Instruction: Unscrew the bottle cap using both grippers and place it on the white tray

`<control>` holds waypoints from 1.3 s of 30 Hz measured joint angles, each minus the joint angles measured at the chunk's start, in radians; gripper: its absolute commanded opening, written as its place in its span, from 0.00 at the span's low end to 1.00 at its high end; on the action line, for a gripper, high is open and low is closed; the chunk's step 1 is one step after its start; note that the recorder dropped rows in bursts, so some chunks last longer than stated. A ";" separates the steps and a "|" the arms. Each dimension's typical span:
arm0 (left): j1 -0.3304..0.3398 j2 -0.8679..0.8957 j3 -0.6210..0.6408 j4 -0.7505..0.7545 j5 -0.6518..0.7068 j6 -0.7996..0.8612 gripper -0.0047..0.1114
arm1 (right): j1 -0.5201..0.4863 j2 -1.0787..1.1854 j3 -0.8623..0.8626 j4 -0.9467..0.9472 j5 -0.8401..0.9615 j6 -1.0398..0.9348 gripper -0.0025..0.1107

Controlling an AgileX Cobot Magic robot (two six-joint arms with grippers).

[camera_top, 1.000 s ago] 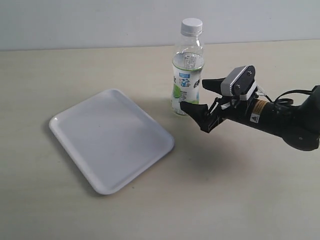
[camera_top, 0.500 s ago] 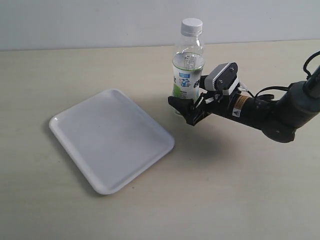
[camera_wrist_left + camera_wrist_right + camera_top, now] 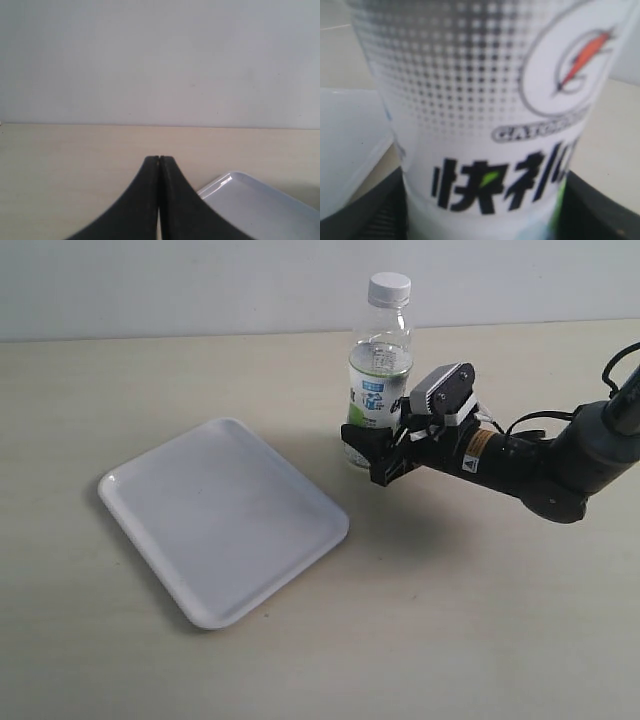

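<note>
The left gripper point(image 3: 159, 159) is hanging above the desk point(image 3: 150, 660) with its jaws pressed fully together and nothing between them; it is showing only in its own wrist view, where a corner of the white tray point(image 3: 260, 205) is lying just beyond it; it is probably waiting there, near the drop-off spot, for the bottle to be made firm.

The white tray point(image 3: 222, 520) is lying flat and bare on the left part of the desk, turned at an angle, its near corner pointing toward the bottle; it is sitting close enough for a short carry once the cap is off.

Right of the tray, the bottle point(image 3: 378, 390) is standing upright, or very nearly so, just apart from the tray's rim; the bottle cap point(image 3: 389, 288) is sitting screwed on its neck, so the unscrewing is not yet done.

The right gripper point(image 3: 378, 435) is reaching in low from the right, level with the desk; its jaws are gripping the bottle at the lower label, one on each side; in the right wrist view the label is filling the frame while the dark fingers point(image 3: 375, 215) are pressing against both its flanks.

That low hold is likely chosen on purpose; it is bracing the body against twisting while leaving the neck and cap free from above for the other arm; the hold seems the step in hand, and the cap the next.
</note>
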 measured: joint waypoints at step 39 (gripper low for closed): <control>0.000 0.000 0.002 -0.021 -0.259 -0.260 0.04 | 0.000 -0.018 0.000 -0.056 0.023 -0.098 0.02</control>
